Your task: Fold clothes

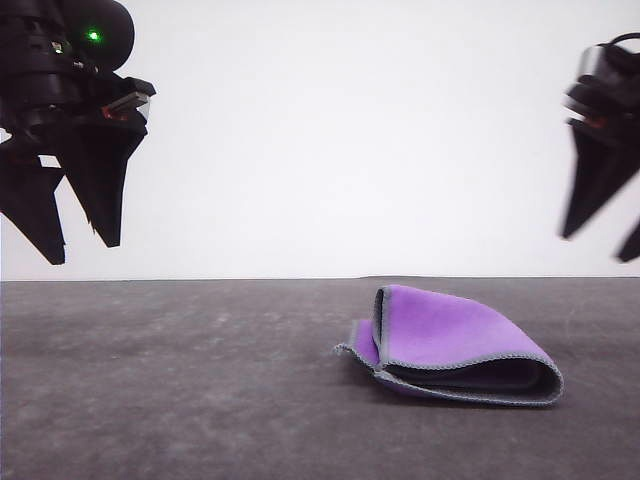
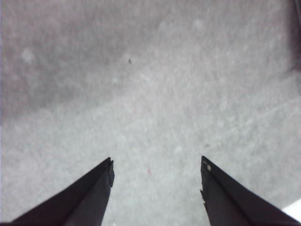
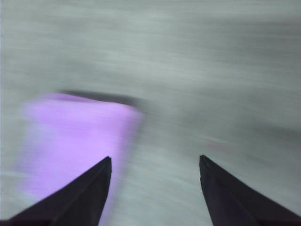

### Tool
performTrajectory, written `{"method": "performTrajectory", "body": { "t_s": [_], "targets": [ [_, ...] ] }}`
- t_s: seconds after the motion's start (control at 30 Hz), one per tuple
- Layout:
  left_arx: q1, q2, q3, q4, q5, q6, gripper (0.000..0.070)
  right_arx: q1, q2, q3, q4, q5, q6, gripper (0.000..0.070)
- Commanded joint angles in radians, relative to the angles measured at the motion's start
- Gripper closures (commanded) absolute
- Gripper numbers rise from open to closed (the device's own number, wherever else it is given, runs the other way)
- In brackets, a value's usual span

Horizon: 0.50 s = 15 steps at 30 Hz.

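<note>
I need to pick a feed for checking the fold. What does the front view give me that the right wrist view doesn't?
Front view alone: both arms hang above the table, the left end effector open, the right end effector open too, and the cloth reads sharply as folded over, purple face out, dark grey inside, light grey edging along the layers.

Right wrist view alone: a look down between that end effector's own fingers, blurred, with the cloth a purple patch beside one finger.

Both: the grey table and the purple cloth, which neither end effector grips.
</note>
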Motion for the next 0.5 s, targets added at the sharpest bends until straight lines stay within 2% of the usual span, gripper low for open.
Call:
{"method": "performTrajectory", "body": {
  "t_s": [0.0, 0.23, 0.27, 0.3, 0.33, 0.37, 0.4, 0.43, 0.47],
  "targets": [
    [-0.004, 0.005, 0.011, 0.009, 0.003, 0.002, 0.0345, -0.007, 0.003, 0.01, -0.006, 0.037, -0.038, 0.0327],
    [-0.004, 0.005, 0.011, 0.018, 0.003, 0.0, 0.0347, -0.011, 0.001, 0.01, -0.007, 0.036, -0.037, 0.0337],
    [-0.004, 0.005, 0.011, 0.018, 0.003, 0.0, 0.0349, -0.011, 0.001, 0.01, -0.008, 0.035, -0.037, 0.0366],
    [-0.004, 0.005, 0.011, 0.018, 0.003, 0.0, 0.0356, -0.011, 0.001, 0.01, -0.011, 0.035, -0.037, 0.0429],
    [-0.004, 0.005, 0.011, 0.018, 0.003, 0.0, 0.0382, -0.011, 0.001, 0.01, -0.012, 0.035, -0.037, 0.0523],
    [-0.004, 0.005, 0.011, 0.018, 0.003, 0.0, 0.0443, -0.011, 0.001, 0.01, -0.013, 0.035, -0.038, 0.0614],
    [-0.005, 0.005, 0.011, 0.016, 0.003, 0.0, 0.0549, -0.011, 0.001, 0.01, -0.013, 0.034, -0.038, 0.0688],
    [-0.005, 0.005, 0.011, 0.015, 0.003, 0.001, 0.0643, -0.011, 0.001, 0.01, -0.013, 0.034, -0.038, 0.0698],
    [-0.005, 0.005, 0.011, 0.015, 0.003, 0.002, 0.0699, -0.011, 0.001, 0.01, -0.013, 0.034, -0.038, 0.0697]
  ]
}}
